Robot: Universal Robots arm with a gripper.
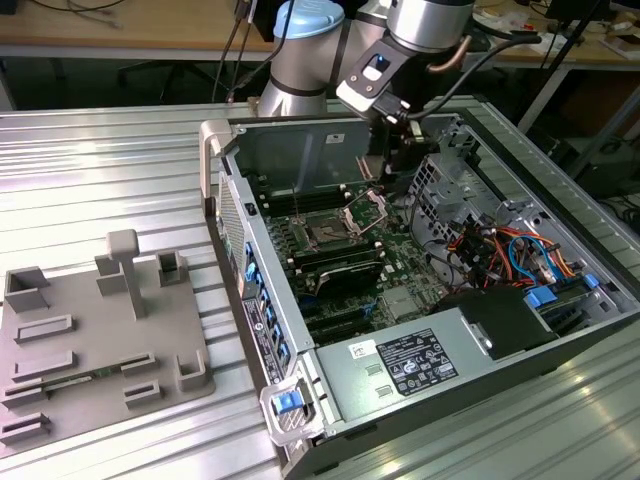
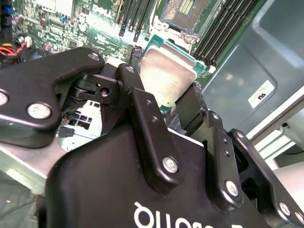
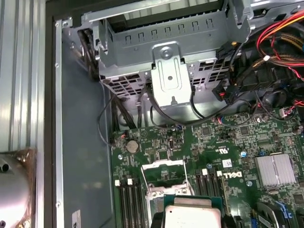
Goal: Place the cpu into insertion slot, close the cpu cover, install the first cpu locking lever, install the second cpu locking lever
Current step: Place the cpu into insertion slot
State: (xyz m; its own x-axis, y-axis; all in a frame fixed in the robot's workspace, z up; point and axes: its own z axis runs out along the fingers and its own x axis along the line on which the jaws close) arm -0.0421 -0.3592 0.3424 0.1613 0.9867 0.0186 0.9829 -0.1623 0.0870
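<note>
My gripper (image 2: 160, 81) is shut on the cpu (image 2: 166, 76), a silvery square chip on a green base pinched at two opposite edges between the black fingers (image 2: 142, 109). The cpu (image 3: 192, 217) hangs tilted above the green board, short of the insertion slot (image 2: 183, 10), whose dark square lies uncovered. The cpu cover (image 3: 164, 166), a thin metal frame, stands open at the slot's far side. In the exterior view the gripper (image 1: 396, 168) hovers inside the open computer case, above and to the right of the slot (image 1: 326, 232) and the raised cover (image 1: 367, 207).
A metal drive cage (image 3: 166, 61) and red and orange cables (image 1: 505, 250) crowd the case beside the gripper. Long black memory slots (image 2: 223, 23) flank the socket. A labelled grey power-supply box (image 1: 410, 365) fills the case's near end. A grey fixture tray (image 1: 100, 330) lies on the table.
</note>
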